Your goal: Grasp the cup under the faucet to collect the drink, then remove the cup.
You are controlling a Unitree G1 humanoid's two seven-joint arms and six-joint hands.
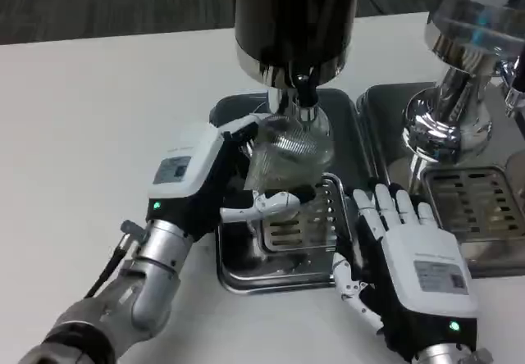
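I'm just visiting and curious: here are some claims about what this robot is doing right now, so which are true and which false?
1. The left hand holds the clear cup. True.
2. The cup stands on the bare white table, away from the machine. False: it is held over the drip grate, just below the faucet.
3. The right hand is gripping the faucet. False: it lies with fingers spread at the edge of the metal tray.
4. A second chrome dispenser stands to the right. True.
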